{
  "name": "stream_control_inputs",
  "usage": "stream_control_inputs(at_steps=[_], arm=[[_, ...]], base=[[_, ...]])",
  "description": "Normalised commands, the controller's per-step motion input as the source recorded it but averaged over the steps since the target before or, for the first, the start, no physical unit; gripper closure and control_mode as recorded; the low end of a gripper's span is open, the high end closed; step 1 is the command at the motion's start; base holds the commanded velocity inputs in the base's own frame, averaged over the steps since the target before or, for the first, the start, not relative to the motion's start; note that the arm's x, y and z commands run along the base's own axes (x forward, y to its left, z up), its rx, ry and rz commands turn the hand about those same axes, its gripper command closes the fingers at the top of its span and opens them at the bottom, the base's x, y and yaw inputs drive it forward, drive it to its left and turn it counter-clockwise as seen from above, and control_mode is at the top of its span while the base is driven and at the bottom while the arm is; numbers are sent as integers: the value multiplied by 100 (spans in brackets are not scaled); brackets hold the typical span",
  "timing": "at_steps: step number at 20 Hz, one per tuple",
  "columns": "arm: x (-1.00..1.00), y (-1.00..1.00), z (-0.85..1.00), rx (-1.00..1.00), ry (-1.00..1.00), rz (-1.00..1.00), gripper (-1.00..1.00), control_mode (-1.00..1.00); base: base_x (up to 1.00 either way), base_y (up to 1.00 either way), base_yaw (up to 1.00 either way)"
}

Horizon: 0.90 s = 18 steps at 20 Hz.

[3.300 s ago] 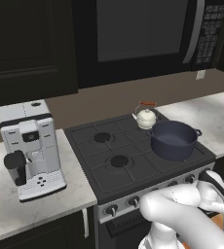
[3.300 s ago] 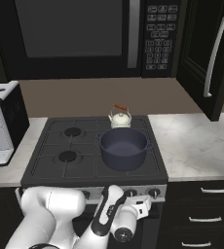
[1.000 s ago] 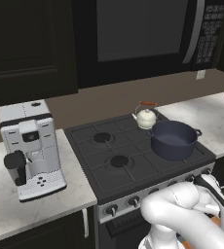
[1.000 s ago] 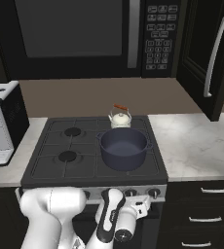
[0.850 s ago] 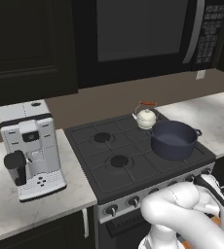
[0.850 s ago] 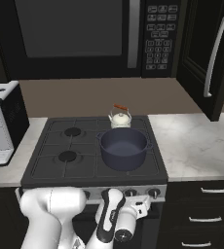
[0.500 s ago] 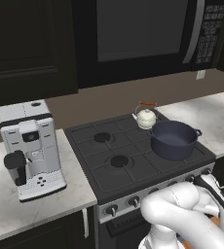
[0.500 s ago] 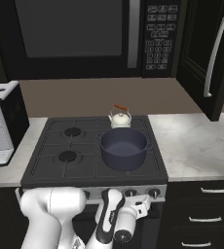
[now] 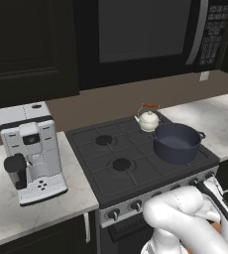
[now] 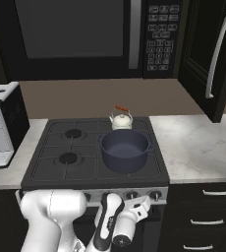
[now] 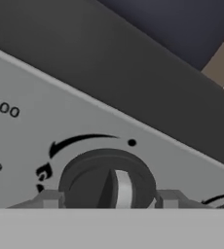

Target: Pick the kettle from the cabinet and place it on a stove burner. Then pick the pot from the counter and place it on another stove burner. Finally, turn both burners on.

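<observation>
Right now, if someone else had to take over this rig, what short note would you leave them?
Pincer: open, its fingers on either side of a stove knob on the front panel, apparently not yet clamping it; nothing held.
Kettle: on the back right burner.
Pot: on the front right burner, right in front of the kettle.
Left burners: bare.
Cabinet: door ajar, upper right.
Done: both placements.
Left: grip and turn this knob, then the knob for the other loaded burner. Which burner this knob serves, and whether any flame is lit, cannot be told from these views.
</observation>
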Motion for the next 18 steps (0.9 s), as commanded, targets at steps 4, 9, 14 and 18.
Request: stream_control_inputs(at_steps=[4, 9, 14, 18], arm=[[-3, 0, 11, -16, -3, 6, 100, -100], [-1, 0, 13, -17, -4, 6, 100, -100], [-1, 0, 10, -17, -4, 5, 100, -100], [-1, 0, 12, -17, -5, 5, 100, -100]], base=[[0, 0, 0], [0, 0, 0], [0, 0, 0], [0, 0, 0]])
